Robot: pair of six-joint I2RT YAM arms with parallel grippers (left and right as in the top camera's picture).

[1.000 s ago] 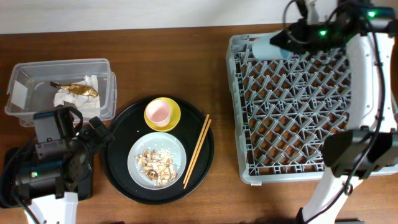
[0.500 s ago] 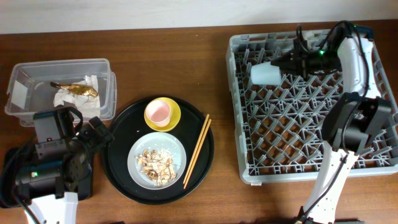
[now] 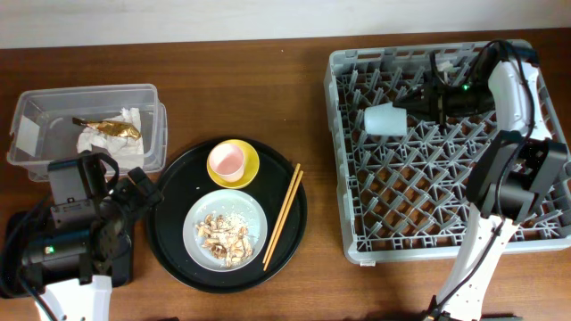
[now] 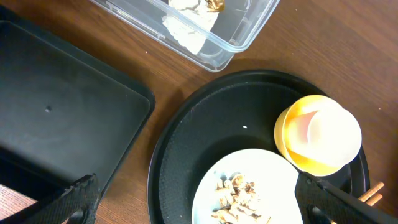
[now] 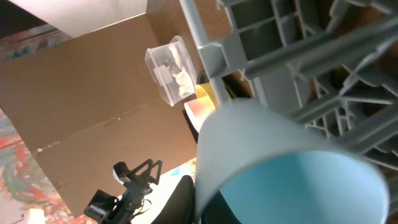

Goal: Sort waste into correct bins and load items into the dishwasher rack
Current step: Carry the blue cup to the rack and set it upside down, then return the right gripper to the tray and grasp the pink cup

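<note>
My right gripper [image 3: 412, 105] is shut on the small light-blue cup [image 3: 384, 119] and holds it on its side over the far left part of the light-grey dishwasher rack [image 3: 336, 183]. In the right wrist view the cup [image 5: 273, 149] fills the frame beside the rack's pegs [image 5: 298, 56]. My left gripper [image 4: 205, 208] is open and empty above the round black tray's left edge. The pink cup [image 3: 227, 160] sits in the yellow bowl [image 3: 245, 171]. Food scraps [image 3: 223, 237] lie on the plate [image 3: 201, 218]. The chopsticks [image 3: 283, 217] lie to its right. The napkin and gold wrapper [image 3: 107, 132] lie in the clear tub [image 3: 36, 107].
The bowl, plate and chopsticks rest on a large round black tray [image 3: 169, 236]. A shallow black rectangular tray [image 4: 56, 118] lies under my left arm, in front of the tub. Bare wooden table separates the round tray from the rack.
My right gripper has carried the light-blue cup from the rack's far edge a little inward and lower over the pegs. The left arm has not moved.
</note>
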